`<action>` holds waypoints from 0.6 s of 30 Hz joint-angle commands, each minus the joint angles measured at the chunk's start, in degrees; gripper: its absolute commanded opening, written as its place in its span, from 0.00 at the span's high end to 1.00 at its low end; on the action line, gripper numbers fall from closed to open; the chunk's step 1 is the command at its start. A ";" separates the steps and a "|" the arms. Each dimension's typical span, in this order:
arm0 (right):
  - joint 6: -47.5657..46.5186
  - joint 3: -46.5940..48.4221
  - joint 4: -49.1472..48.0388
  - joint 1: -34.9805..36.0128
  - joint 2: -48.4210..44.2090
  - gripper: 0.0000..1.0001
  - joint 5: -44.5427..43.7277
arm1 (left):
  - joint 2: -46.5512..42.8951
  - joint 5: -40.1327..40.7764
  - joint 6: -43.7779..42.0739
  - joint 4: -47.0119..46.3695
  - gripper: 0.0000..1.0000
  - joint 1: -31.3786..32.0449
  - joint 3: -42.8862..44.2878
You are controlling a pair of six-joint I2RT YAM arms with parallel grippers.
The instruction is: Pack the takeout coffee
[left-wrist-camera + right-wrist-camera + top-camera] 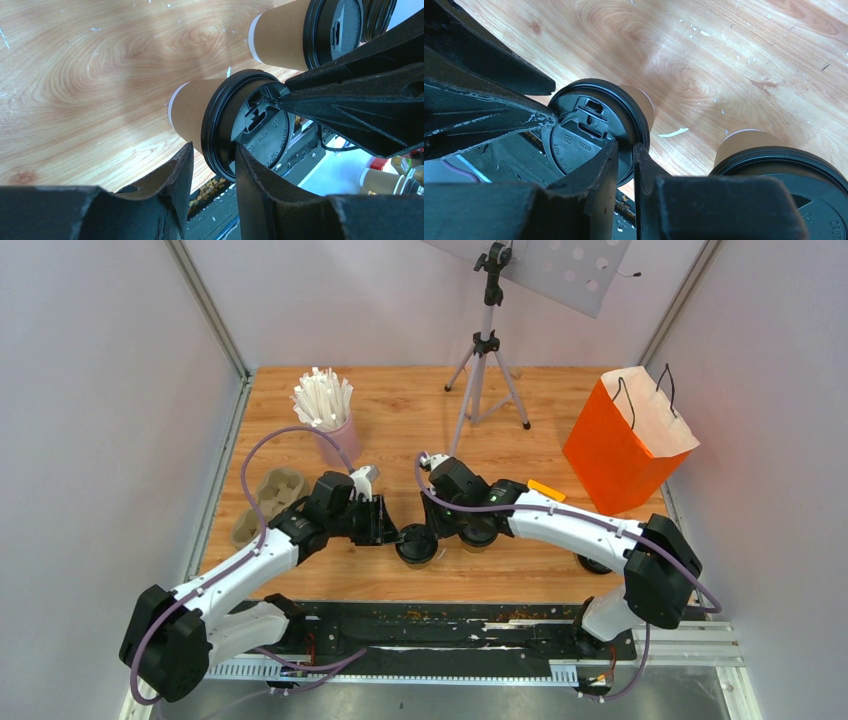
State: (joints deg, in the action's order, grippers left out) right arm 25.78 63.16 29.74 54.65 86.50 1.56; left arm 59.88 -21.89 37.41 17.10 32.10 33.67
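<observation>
The takeout coffee (416, 545), a kraft-brown cup with a black lid on it, stands near the table's front edge. My left gripper (398, 532) reaches it from the left. In the left wrist view my left gripper (214, 155) straddles the lid's (260, 130) rim, one finger against the brown cup wall (192, 112), the other on the lid's top. My right gripper (432, 530) reaches it from the right. In the right wrist view my right gripper (625, 150) is nearly closed, pinching the rim of the same lid (584, 125).
A second lidded brown cup (478, 535) stands just right of the first. The pulp cup tray (268, 502) lies at the left, with the pink cup of white sticks (335, 435) behind it. An orange paper bag (625, 440) stands at the right and a tripod (487, 360) at the back.
</observation>
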 commanded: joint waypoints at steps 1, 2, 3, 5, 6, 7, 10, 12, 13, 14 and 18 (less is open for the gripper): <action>0.30 -1.26 -1.94 -0.25 0.34 0.83 1.31 | 0.27 0.97 0.37 -0.31 0.57 -0.30 -1.95; 0.53 -1.92 -2.05 -0.32 0.23 0.84 1.14 | 0.67 1.30 0.38 0.18 0.57 -0.28 -2.01; 0.81 -2.84 -2.42 -0.40 0.13 0.84 1.20 | 1.17 1.68 0.27 1.09 0.57 -0.28 -2.04; 1.49 -4.77 -3.69 -0.66 -0.01 0.85 1.72 | 2.47 2.22 -0.33 2.54 0.58 -0.28 -1.81; 1.84 -5.71 -4.19 -0.68 -0.01 0.85 1.96 | 3.01 2.52 -0.47 3.18 0.58 -0.28 -1.77; 2.47 -6.59 -4.68 -0.69 -0.06 0.85 2.22 | 3.49 2.79 -0.49 3.64 0.59 -0.28 -1.84; 4.29 -9.90 -6.48 -0.73 -0.63 0.86 2.83 | 3.61 4.65 -0.40 4.88 0.60 -0.26 -2.54; 4.68 -11.67 -7.40 -0.73 -1.49 0.86 2.83 | 3.10 4.64 -0.09 4.92 0.60 -0.26 -3.34; 4.45 -11.62 -7.44 -0.73 -1.63 0.86 2.79 | 2.75 4.40 0.25 4.58 0.60 -0.28 -3.62; 4.08 -11.02 -7.19 -0.78 -1.75 0.85 2.90 | 2.15 4.01 0.64 4.08 0.60 -0.21 -3.72; 2.27 -5.36 -4.16 -0.95 -1.55 0.85 3.16 | 0.03 0.69 1.81 0.56 0.59 -0.21 -1.38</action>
State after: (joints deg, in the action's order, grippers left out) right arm 28.84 55.16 20.16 53.45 82.54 3.73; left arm 60.55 -22.92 39.53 15.38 31.88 32.73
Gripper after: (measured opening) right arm 0.153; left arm 0.402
